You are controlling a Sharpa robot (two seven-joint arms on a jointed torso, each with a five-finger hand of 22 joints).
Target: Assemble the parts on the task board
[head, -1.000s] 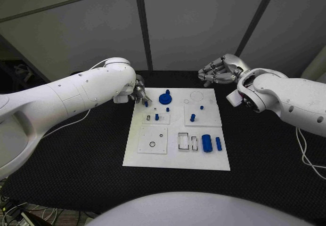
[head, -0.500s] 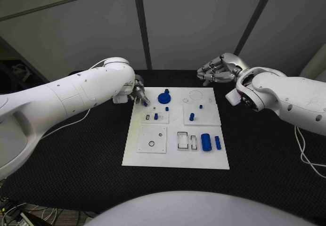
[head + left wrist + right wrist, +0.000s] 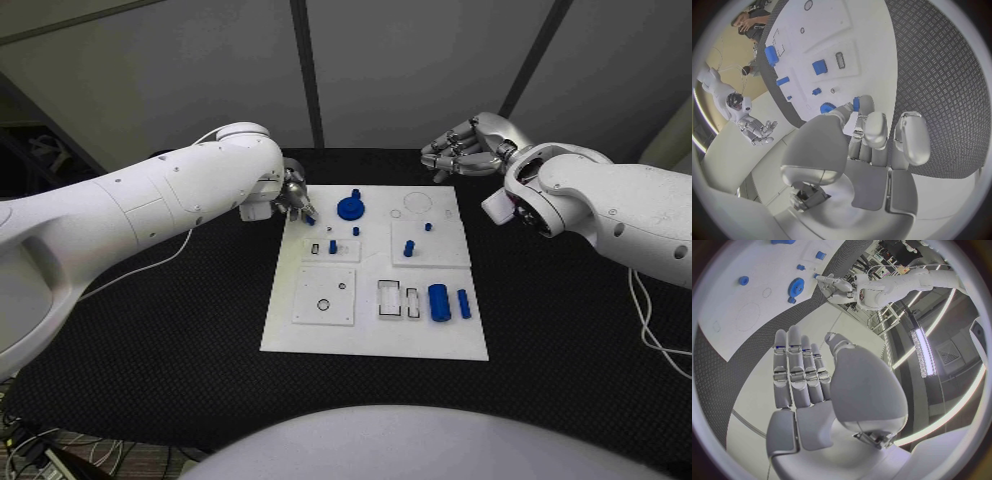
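One task board (two hands)

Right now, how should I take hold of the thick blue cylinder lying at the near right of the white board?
Pinch the thick blue cylinder across its curved flanks at mid-length, coming straight down from above. It lies flat, long axis pointing away from the robot, with a thinner blue bar close on its right, so keep the fingers narrow. The open right hand looks better placed.

Robotics lab or test cell. Black mat-covered counter with a white task board, grey panel walls behind. Strip lights overhead.
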